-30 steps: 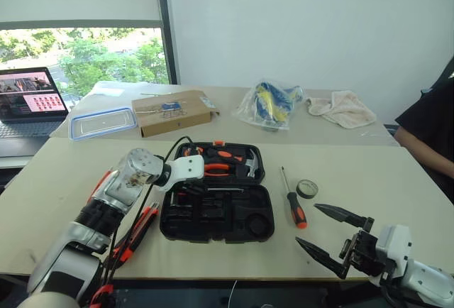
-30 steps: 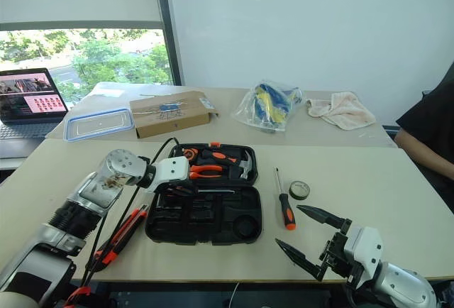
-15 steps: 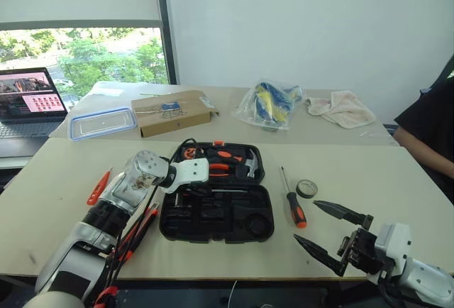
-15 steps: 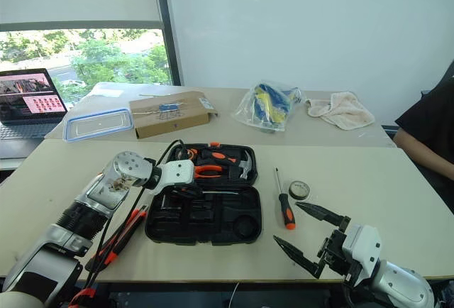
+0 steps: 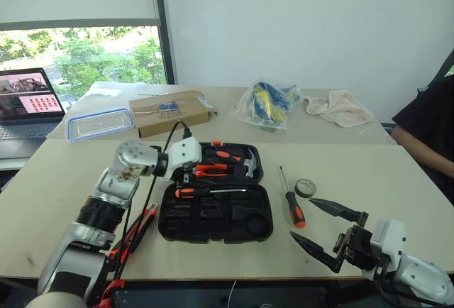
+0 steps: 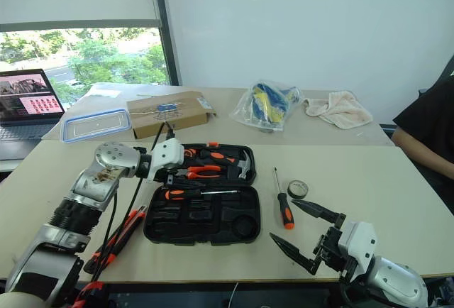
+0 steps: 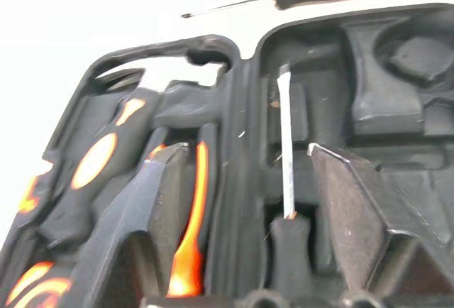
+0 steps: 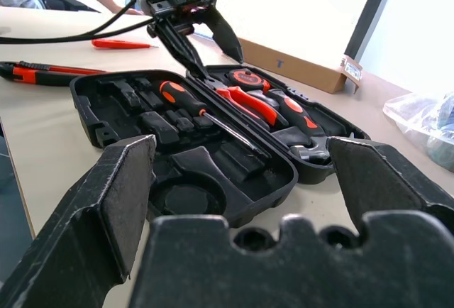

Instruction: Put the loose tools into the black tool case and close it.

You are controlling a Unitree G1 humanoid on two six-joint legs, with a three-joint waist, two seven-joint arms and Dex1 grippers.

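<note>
Progress is sitting at roughly one tool in: a black-and-orange screwdriver (image 6: 186,193) is lying in a moulded slot of the black tool case (image 6: 202,201), which is standing open on the table (image 6: 397,180). The left end effector (image 8: 198,35) is hovering just above that screwdriver's handle end, its fingers (image 7: 167,201) parted and gripping nothing, with the shaft showing between them in the left wrist view.

Four tools are waiting outside. A second black-and-orange screwdriver (image 6: 282,200) and the small dark tape roll (image 6: 299,189) are lying just right of the case, near each other. The right end effector (image 6: 306,235) is hanging near the table's front edge with its fingers spread wide and empty, and those two items are sitting just beyond it. The long utility knife (image 6: 117,235) is lying left of the case, partly under the left arm, and the small all-orange screwdriver (image 8: 117,43) is resting farther out on that side; its exact spot is hard to judge from the head views. The lid is remaining up, so closing and latching are also pending.
</note>
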